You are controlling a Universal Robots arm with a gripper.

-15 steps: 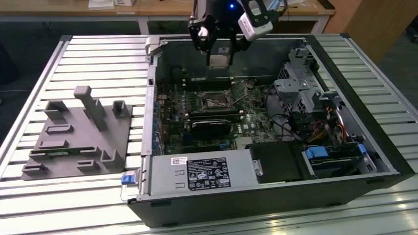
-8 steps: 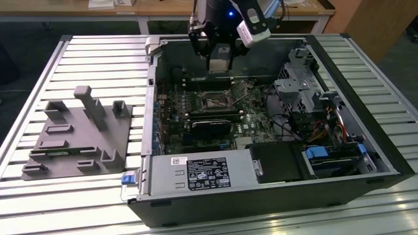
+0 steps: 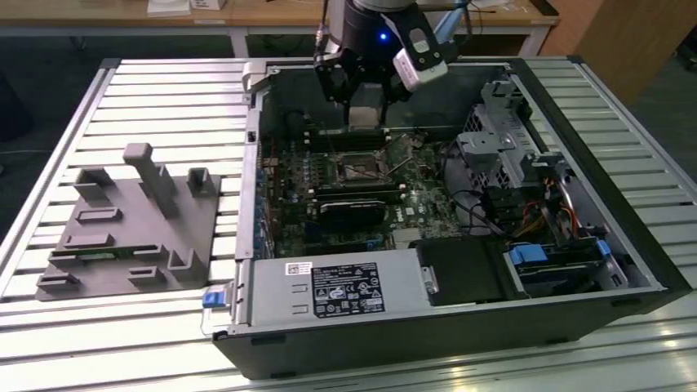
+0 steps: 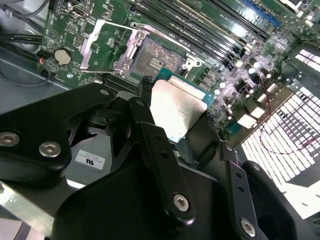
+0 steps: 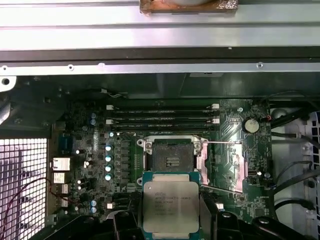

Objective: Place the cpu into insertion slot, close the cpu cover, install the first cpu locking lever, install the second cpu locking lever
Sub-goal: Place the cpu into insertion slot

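Step 1 is in hand: the gripper [image 5: 171,225] clamps the cpu [image 5: 171,200] near the bare insertion slot [image 5: 172,157], with the cpu cover [image 5: 204,162] swung aside. Seating likely needs square alignment.

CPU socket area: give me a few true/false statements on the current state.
1. The cpu is seated in the insertion slot. False: it is held clear of the slot, whose dark centre lies bare.
2. The cpu cover is swung open to one side of the slot. True.
3. The memory slots lie on the board beside the slot. True.
4. The pincer is empty. False: it is shut on the cpu.
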